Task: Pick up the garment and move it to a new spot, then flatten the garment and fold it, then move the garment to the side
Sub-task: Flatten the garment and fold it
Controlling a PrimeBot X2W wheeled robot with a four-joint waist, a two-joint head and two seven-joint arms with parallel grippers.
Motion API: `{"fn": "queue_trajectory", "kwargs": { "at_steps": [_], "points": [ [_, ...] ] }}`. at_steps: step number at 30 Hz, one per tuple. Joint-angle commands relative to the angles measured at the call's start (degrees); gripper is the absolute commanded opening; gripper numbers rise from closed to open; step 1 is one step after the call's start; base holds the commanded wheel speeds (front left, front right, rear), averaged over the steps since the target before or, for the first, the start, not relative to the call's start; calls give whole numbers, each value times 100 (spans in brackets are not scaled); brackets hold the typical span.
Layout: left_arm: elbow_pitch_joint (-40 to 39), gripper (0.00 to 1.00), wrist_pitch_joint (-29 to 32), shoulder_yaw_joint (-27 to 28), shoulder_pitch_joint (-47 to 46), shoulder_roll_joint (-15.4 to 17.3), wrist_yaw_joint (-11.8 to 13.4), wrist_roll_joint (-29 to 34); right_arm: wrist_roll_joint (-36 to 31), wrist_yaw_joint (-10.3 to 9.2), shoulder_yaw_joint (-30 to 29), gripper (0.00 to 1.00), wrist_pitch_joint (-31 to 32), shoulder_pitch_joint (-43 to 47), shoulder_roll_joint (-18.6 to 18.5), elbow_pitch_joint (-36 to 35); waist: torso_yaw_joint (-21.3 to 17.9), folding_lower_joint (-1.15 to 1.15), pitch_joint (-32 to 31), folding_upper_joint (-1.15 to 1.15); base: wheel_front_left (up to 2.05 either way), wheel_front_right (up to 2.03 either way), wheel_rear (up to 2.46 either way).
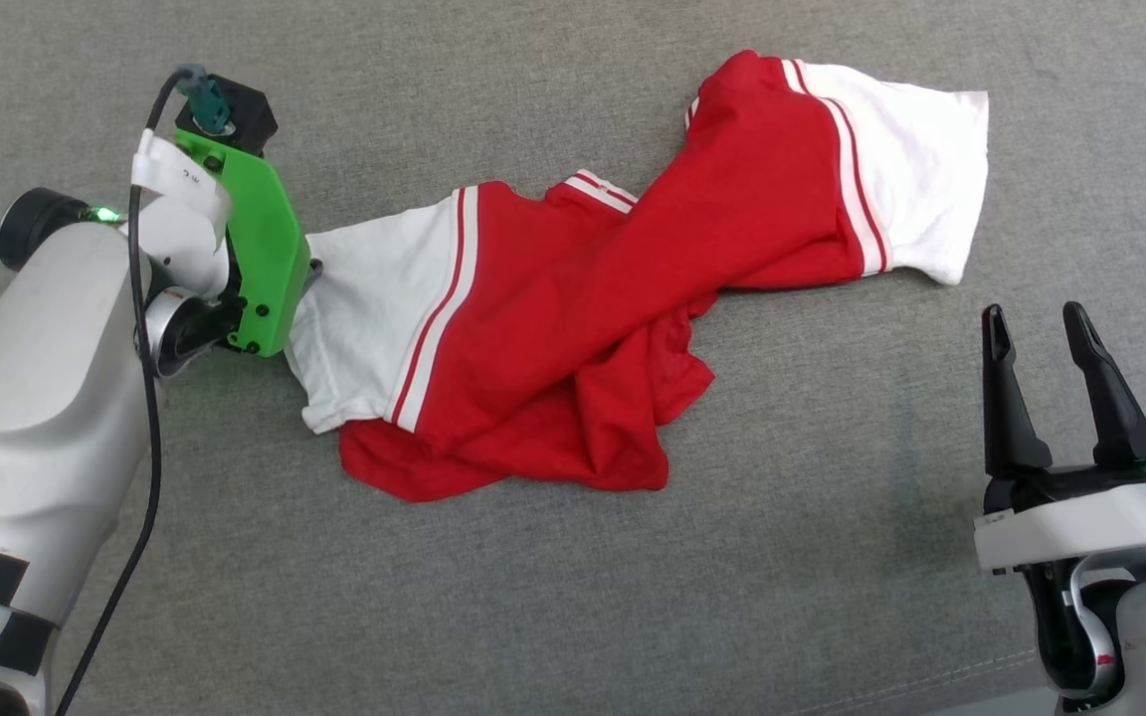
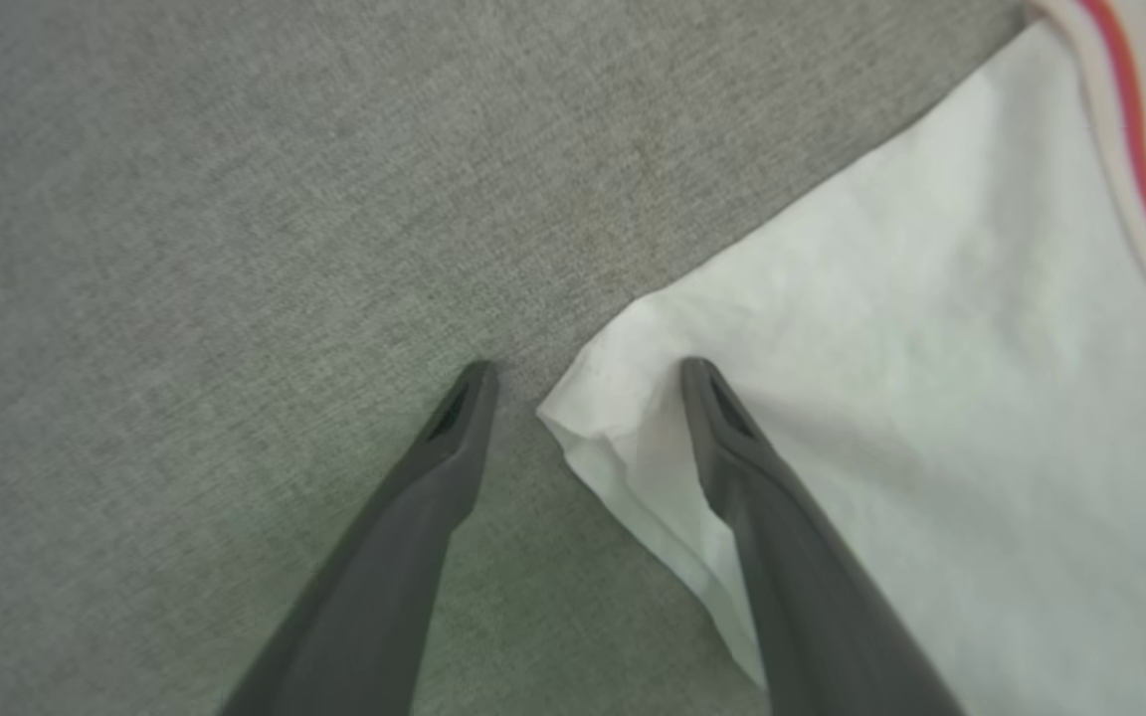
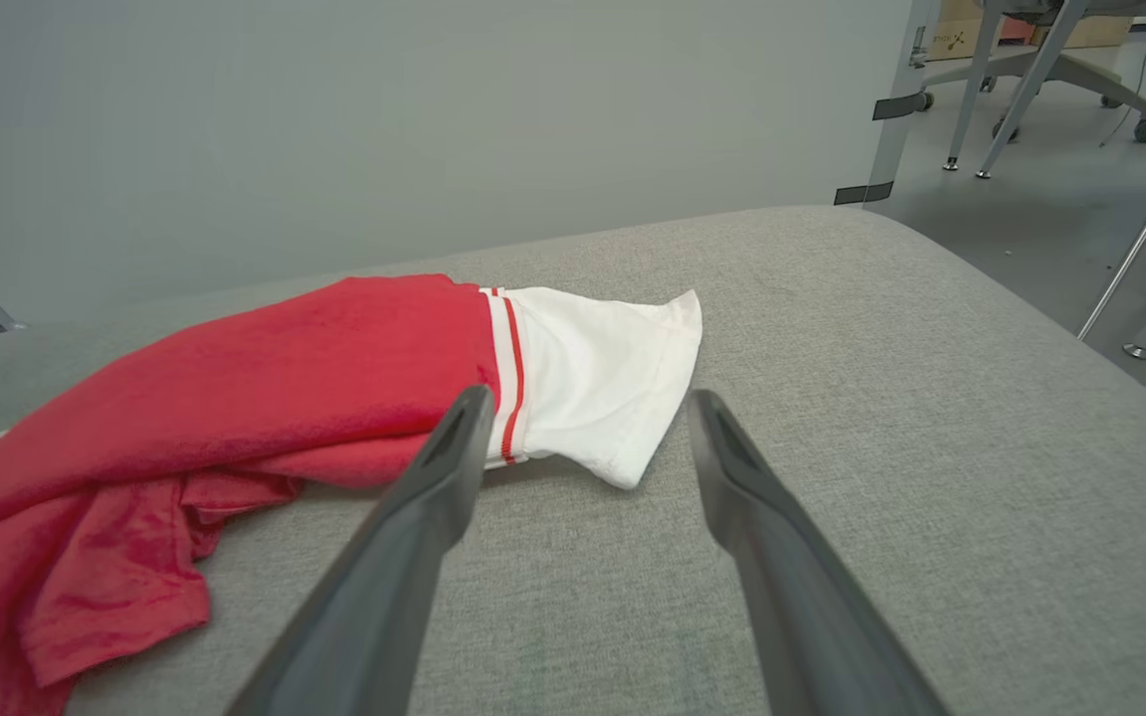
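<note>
Pickup step: your left gripper (image 2: 588, 373), wide, straddles the crumpled red-and-white jersey T-shirt (image 1: 573, 298) at its 9 o'clock sleeve; pinch next; right gripper (image 1: 1036, 316) wide, empty.

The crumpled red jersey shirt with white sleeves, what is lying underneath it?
The red jersey shirt lies on a grey woven fabric surface, which shows all around it. Anything beneath its bunched folds is covered, so I cannot tell.

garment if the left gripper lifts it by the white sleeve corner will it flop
Probably floppy: the garment lies twisted in soft folds, so it should drape and trail. Likely light: the thin sleeve corner curls up. It may drag on the textured gray surface.
</note>
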Motion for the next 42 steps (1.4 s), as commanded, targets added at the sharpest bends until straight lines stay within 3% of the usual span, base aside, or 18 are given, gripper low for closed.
{"fn": "queue_trajectory", "kwargs": {
  "at_steps": [1,7,16,22,29,34,38,42],
  "points": [
    [213,0,215,-138,171,-28,7,-84,-31,-4,-6,100,-34,-101,32,6,29,0,16,0,0,0,0],
    [202,0,140,-87,236,-36,8,-288,-62,-4,-68,100,-6,-134,-19,5,155,0,-47,0,0,0,0],
    [80,0,-1123,361,353,228,279,-241,-65,-4,-134,100,201,-108,-181,19,353,0,-468,0,0,0,0],
    [-401,0,-1884,683,699,383,441,-343,-17,-4,-144,100,817,-8,-496,10,563,0,-740,0,0,0,0],
    [-1635,0,-2354,999,1486,480,846,-546,384,-4,-180,100,2640,-232,-1241,-78,873,0,-803,0,0,0,0],
    [-2852,0,-2055,908,2215,500,1172,-706,868,-4,-181,100,4547,-664,-1859,-2,1147,0,-573,0,0,0,0],
    [-3705,0,-1898,886,2476,553,1467,-670,1029,-4,-286,100,5623,-1293,-2233,69,1392,0,-252,0,0,0,0],
    [-4314,0,-1804,861,2563,591,1665,-581,1137,-4,-220,100,6297,-1991,-2519,257,1614,0,58,0,0,0,0]
  ]
}}
